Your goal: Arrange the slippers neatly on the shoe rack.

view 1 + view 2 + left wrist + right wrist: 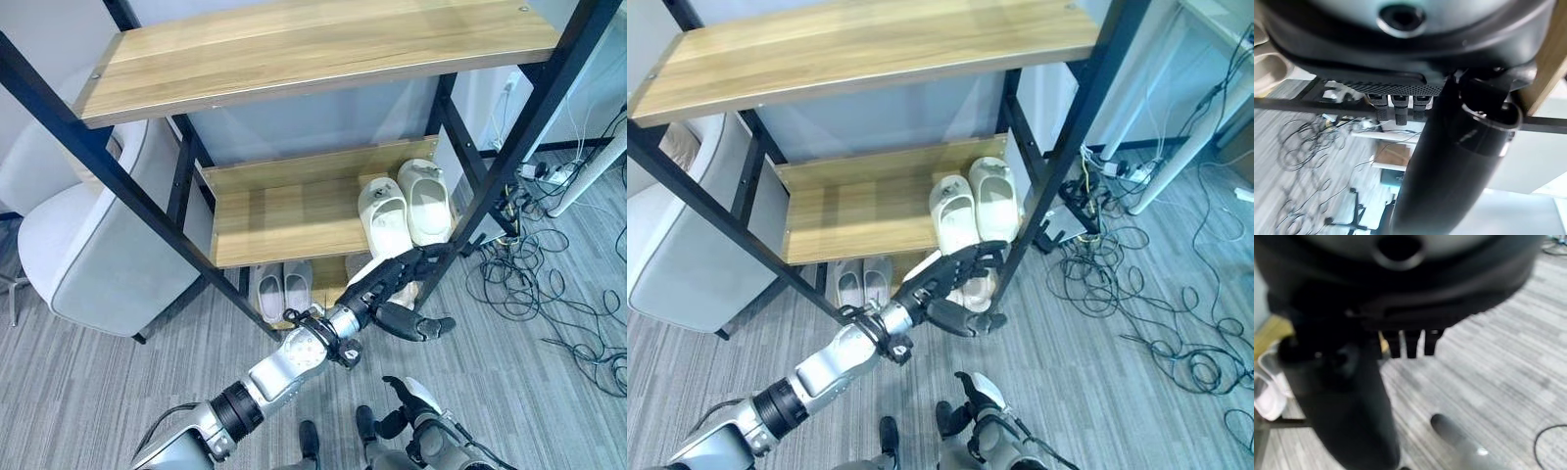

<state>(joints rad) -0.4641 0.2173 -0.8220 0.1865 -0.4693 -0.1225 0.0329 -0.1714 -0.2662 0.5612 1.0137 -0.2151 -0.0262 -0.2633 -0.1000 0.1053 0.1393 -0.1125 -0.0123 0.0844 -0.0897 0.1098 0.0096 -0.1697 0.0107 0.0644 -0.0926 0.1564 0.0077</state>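
A pair of cream slippers (407, 211) stands side by side at the right end of the rack's middle shelf (284, 211). On the lowest level, a pale grey pair (284, 289) lies next to each other. To their right a beige slipper (978, 290) lies mostly hidden behind my left hand (392, 284). That hand reaches in low at the rack's right front post, fingers straight and thumb spread, holding nothing. My right hand (416, 406) hangs low near the floor, fingers relaxed and empty.
The wooden top shelf (294, 49) overhangs the work area, with black slanted posts (509, 157) on each side. A grey chair (88, 255) stands left of the rack. Tangled black cables (549, 284) and a power strip lie on the floor at the right.
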